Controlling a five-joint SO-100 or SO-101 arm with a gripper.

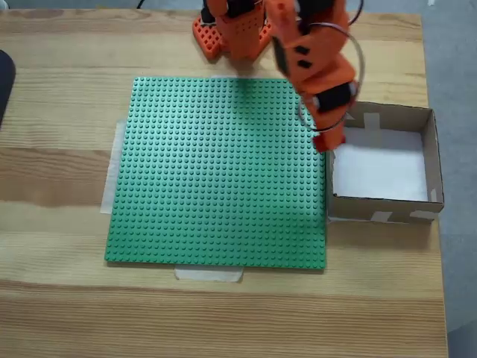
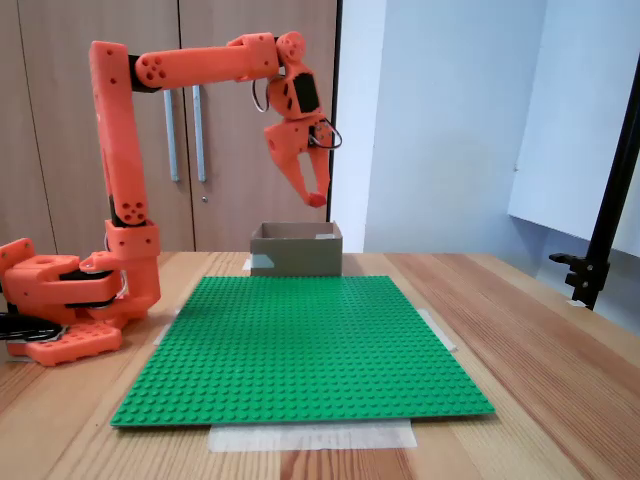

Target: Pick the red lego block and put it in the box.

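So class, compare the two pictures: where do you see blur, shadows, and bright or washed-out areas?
In the fixed view from above, the arm and gripper are softly blurred, a faint shadow darkens the green baseplate near its top edge, and the white floor of the box looks washed out. In the fixed view from the side, the baseplate is sharp and evenly lit; the wall at right is bright.

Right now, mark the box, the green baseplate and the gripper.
box (image 1: 428, 153): a fixed view, its right wall.
green baseplate (image 2: 300, 345): a fixed view, its studded middle.
gripper (image 2: 314, 196): a fixed view, at its fingertips.
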